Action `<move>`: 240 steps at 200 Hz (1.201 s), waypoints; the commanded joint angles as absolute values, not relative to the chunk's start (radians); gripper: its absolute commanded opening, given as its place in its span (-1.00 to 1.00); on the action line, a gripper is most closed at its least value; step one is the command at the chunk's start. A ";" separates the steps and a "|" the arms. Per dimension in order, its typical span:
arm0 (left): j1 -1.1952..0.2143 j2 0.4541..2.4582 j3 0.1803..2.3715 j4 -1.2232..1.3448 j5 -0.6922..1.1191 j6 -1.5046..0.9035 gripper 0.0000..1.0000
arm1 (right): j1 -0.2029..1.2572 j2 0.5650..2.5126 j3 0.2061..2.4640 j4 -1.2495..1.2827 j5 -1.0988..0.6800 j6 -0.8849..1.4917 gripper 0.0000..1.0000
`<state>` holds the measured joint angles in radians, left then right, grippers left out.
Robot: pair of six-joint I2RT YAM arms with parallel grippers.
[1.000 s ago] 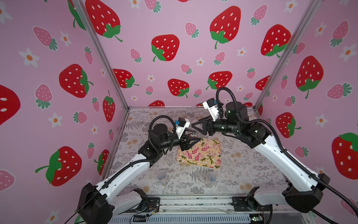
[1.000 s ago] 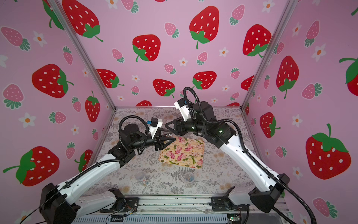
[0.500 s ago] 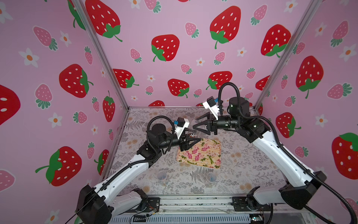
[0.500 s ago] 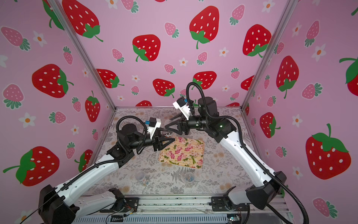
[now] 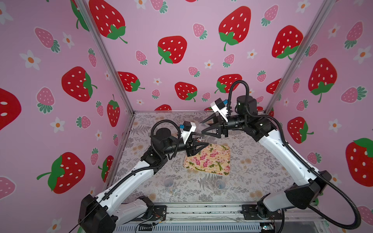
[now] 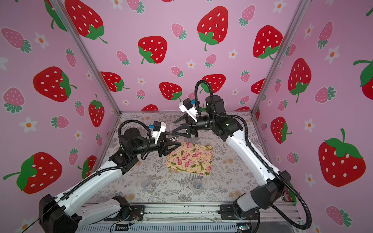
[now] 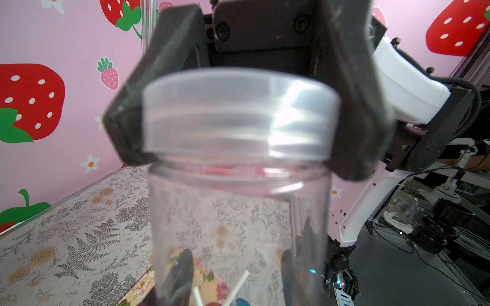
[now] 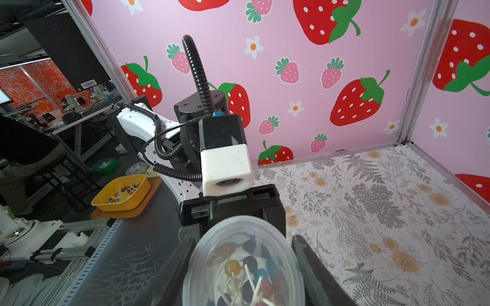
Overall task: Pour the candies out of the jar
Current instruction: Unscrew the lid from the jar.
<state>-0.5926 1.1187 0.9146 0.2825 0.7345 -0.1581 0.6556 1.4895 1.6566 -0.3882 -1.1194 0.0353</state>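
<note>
A clear jar (image 5: 201, 132) (image 6: 173, 133) hangs upright in the air over the back left corner of the flowered tray (image 5: 222, 161) (image 6: 203, 161). My left gripper (image 5: 201, 146) (image 7: 236, 273) is shut on the jar's body; its fingers (image 7: 180, 273) show through the clear wall. From the opposite side my right gripper (image 5: 201, 128) (image 8: 241, 243) is shut on the translucent lid (image 7: 238, 114) (image 8: 238, 230). The candies (image 8: 246, 278) (image 7: 238, 302), small round-headed lollipops on white sticks, lie inside the jar.
Two more clear jars (image 5: 169, 183) (image 5: 220, 184) stand near the table's front edge. Pink strawberry walls close in the left, back and right. Outside the cell, a yellow tub (image 8: 119, 193) holds loose lollipops.
My right wrist has turned on the lid and that arm's elbow has risen. The jar and my left gripper have stayed almost in place.
</note>
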 commanded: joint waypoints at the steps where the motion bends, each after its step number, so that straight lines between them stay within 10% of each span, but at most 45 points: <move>1: -0.603 1.111 0.936 0.270 0.793 -0.161 -0.14 | 0.649 1.486 1.683 -0.313 -1.132 -0.022 0.41; 40: -0.603 1.097 0.910 0.295 0.754 -0.167 -0.13 | 0.649 1.429 1.654 -0.322 -1.071 0.009 1.00; 139: -0.603 1.094 0.889 0.297 0.703 -0.138 -0.13 | 0.683 1.291 1.603 -0.512 -0.588 0.361 0.91; 240: -0.603 1.107 0.879 0.296 0.706 -0.138 -0.13 | 0.789 1.358 1.620 -0.538 -0.479 0.395 0.84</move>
<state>-0.6006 1.1133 0.8753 0.2634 0.7063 -0.1493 0.7681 1.3365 1.6047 -0.5320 -0.5049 0.3798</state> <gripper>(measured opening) 0.559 0.929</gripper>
